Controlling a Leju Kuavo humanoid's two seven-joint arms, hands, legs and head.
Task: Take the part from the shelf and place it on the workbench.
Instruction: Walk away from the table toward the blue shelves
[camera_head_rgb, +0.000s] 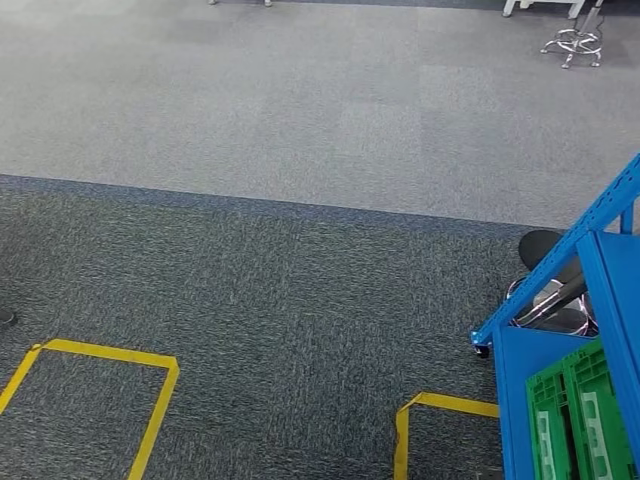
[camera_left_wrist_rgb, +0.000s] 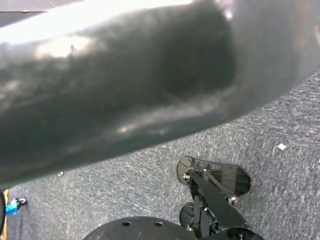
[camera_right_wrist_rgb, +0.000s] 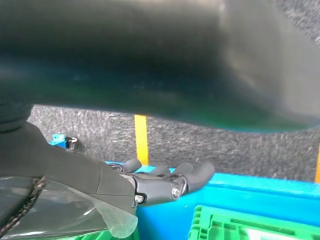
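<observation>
- Grey carpet floor (camera_head_rgb: 302, 130) with yellow tape outlines (camera_head_rgb: 151, 400) fills the head view; a blue metal shelf (camera_head_rgb: 558, 380) at near right carries green plastic crates (camera_head_rgb: 577, 420).
- Left wrist view: dark blur; hand state cannot be told.
- Right wrist view: right hand (camera_right_wrist_rgb: 166, 182), fingers extended and holding nothing, hovers above the shelf's blue edge (camera_right_wrist_rgb: 256, 192) beside a green crate (camera_right_wrist_rgb: 241, 225); the part cannot be made out.

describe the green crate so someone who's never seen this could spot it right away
Find the blue metal shelf at the right edge of the head view. The green crate sits inside its frame, low in the corner. It is one of two bright green, ribbed plastic things among blue metal and grey carpet.
</observation>
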